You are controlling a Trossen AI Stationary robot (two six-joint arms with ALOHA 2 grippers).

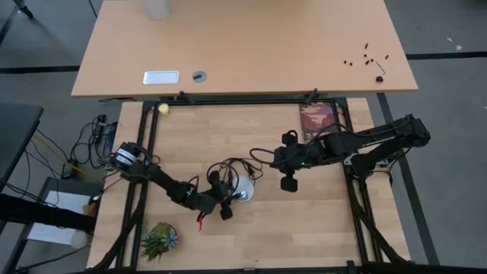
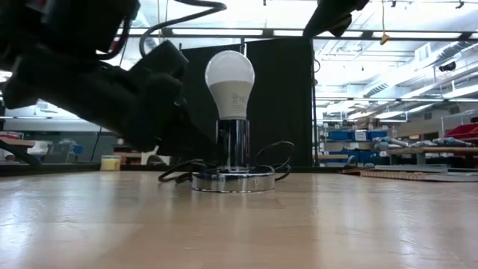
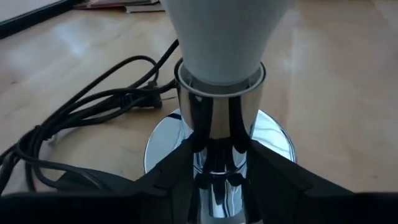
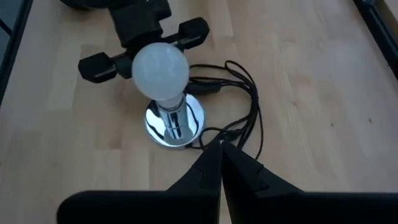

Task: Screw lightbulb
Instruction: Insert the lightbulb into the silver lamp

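Pale wood table (image 1: 319,213); left fingers (image 4: 144,48) open by lightbulb (image 4: 160,70), right fingers (image 4: 221,163) closed.

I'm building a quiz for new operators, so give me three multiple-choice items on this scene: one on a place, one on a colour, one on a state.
1. Where is the lightbulb?
A. Lying flat on the table
B. Standing upright in the chrome socket
C. Held in the right tool

2. What colour is the cord from the socket?
A. Black
B. Red
C. White

3. How are the right tool's fingers?
A. Spread wide
B. Shut on the lightbulb
C. Shut, holding nothing

Answers:
1 B: the lightbulb sits upright in the chrome socket, with the open left tool on either side of the socket column.
2 A: the cord loops black across the wood.
3 C: the right tool shows its fingers pressed together, away from the bulb.
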